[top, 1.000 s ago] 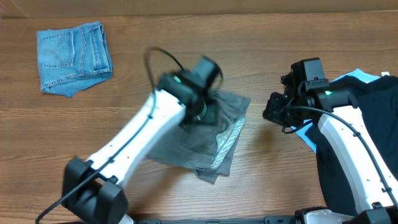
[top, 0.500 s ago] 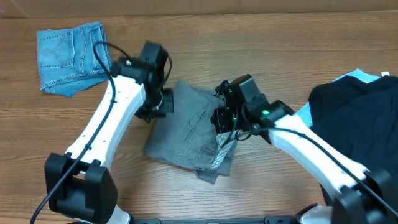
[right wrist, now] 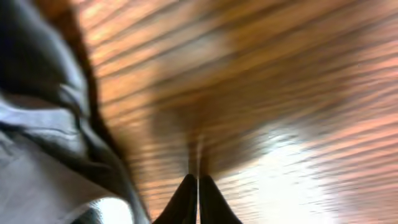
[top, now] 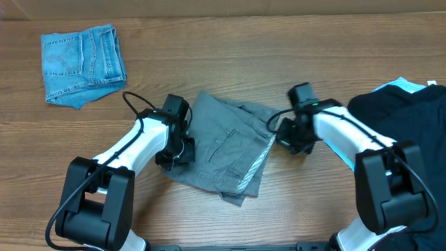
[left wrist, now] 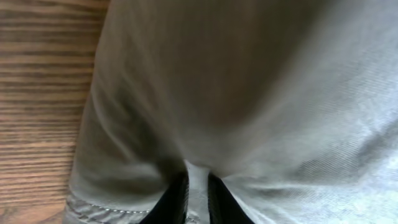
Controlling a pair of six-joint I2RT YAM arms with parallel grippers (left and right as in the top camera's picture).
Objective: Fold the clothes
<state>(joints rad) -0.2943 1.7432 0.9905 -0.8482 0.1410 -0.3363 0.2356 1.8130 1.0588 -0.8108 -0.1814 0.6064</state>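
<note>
Here we hold our left claw slightly open at the grey trousers (top: 223, 150). Our right claw (right wrist: 198, 182) is closed empty over the table (top: 279, 42).

bright, even light from above; sharp overhead view, soft and smeared wrist views

the overhead view is evenly lit and crisp, with clear grain on the brown wooden table (top: 279, 42) and only small soft shadows under the white-and-black robot arms (top: 132, 148) and along the edges of the crumpled grey-taupe cotton garment (top: 223, 150). the left wrist view sits so close that the garment's weave goes soft, with dim shadowed folds low in the frame. the right wrist view is heavily motion-blurred: wood grain streaks diagonally, a pale glare patch spreads at lower right, and the cloth at left is dark and smeared.
</note>
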